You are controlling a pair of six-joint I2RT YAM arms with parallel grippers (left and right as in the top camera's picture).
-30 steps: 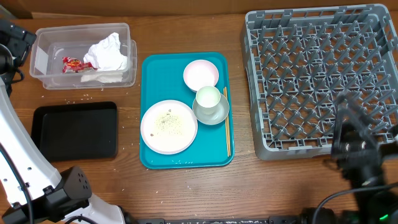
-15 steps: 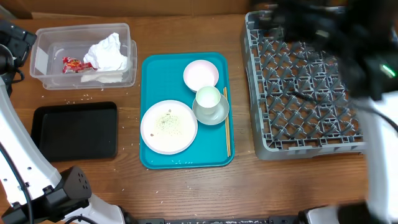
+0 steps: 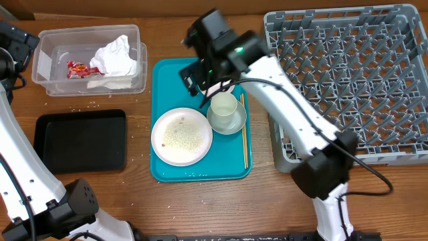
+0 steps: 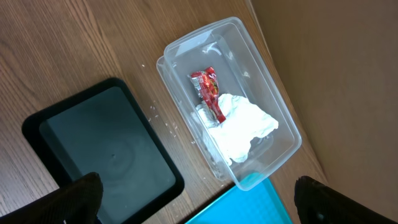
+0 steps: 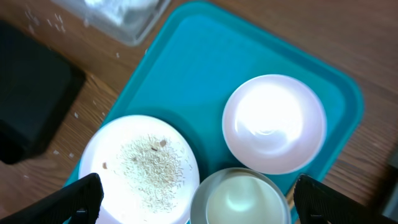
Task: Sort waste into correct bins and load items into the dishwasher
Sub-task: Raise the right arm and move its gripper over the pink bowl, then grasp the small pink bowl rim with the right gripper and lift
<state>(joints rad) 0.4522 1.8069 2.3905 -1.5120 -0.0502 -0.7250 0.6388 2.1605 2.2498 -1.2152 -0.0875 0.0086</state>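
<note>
Swinging across from the dish rack [image 3: 348, 80] since half a second ago, my right arm [image 3: 287, 100] now stretches over the teal tray [image 3: 166, 87], its right gripper [image 5: 199, 200] spread wide and empty above the small pinkish-white plate [image 5: 274, 122], which sits on the tray beside the large white plate [image 5: 140, 168].

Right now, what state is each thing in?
clear tub: holds napkins and red wrapper
black tray: empty
large plate: rice on it, on teal tray
small plate: empty, on teal tray
cup: upright, in bowl
dish rack: empty
left hand: open
right hand: open, above teal tray
</note>
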